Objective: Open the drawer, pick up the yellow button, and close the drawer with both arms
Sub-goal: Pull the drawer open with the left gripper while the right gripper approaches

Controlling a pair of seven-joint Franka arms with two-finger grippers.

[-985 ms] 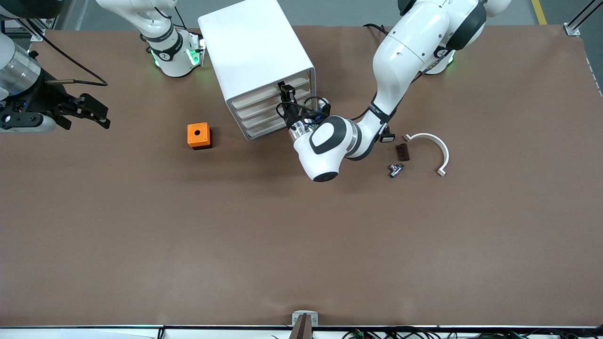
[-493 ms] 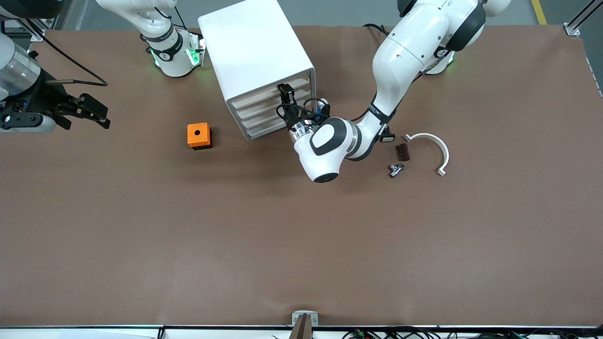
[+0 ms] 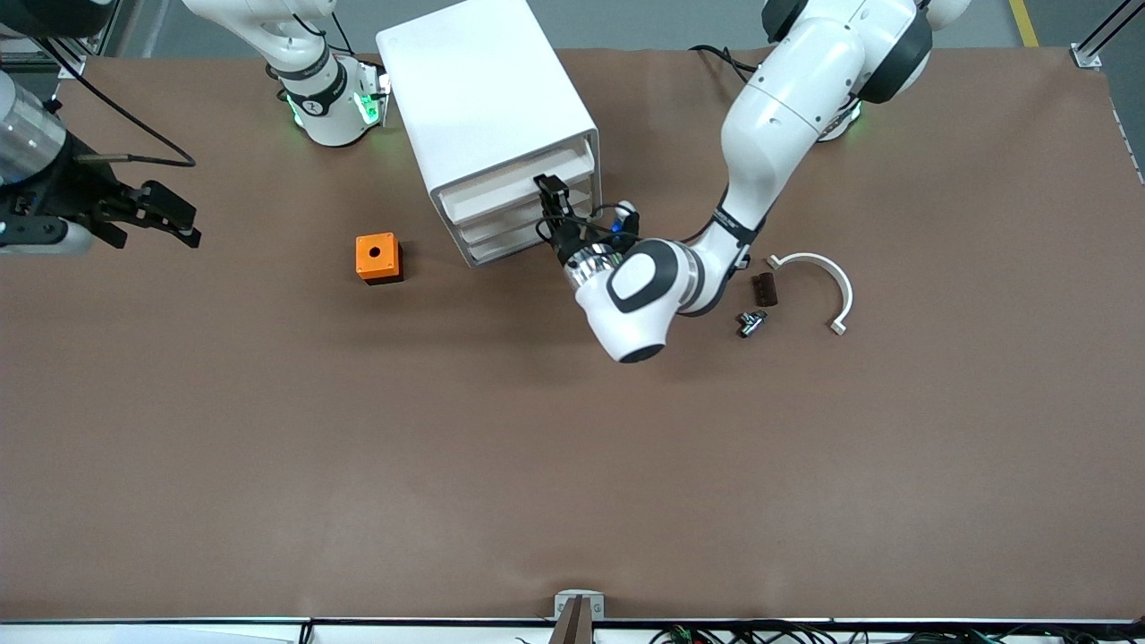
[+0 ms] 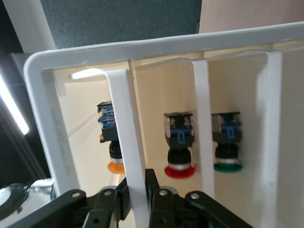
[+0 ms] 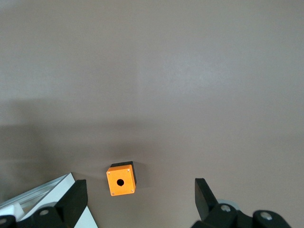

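Observation:
The white cabinet (image 3: 483, 98) stands near the robots' bases. Its top drawer (image 3: 501, 195) is pulled out a little. My left gripper (image 3: 550, 190) is at the drawer's front, shut on a white strip of that front (image 4: 124, 123); in the left wrist view the gripper (image 4: 137, 187) clamps it from both sides. Inside the drawer the button (image 4: 110, 142) with the orange cap shows in the left wrist view. My right gripper (image 3: 170, 219) waits open and empty over the table at the right arm's end; in the right wrist view (image 5: 140, 202) its fingers stand wide apart.
An orange box with a hole (image 3: 377, 257) (image 5: 121, 180) sits on the table beside the cabinet. A red-capped button (image 4: 179, 152) and a green-capped one (image 4: 227, 147) lie in the other two drawers, one in each. A white curved bracket (image 3: 818, 277), a brown block (image 3: 763, 288) and a small metal part (image 3: 751, 322) lie toward the left arm's end.
My left gripper has moved toward the front camera with the drawer's front in it, and the top drawer has slid out a little. The right gripper has shifted slightly.

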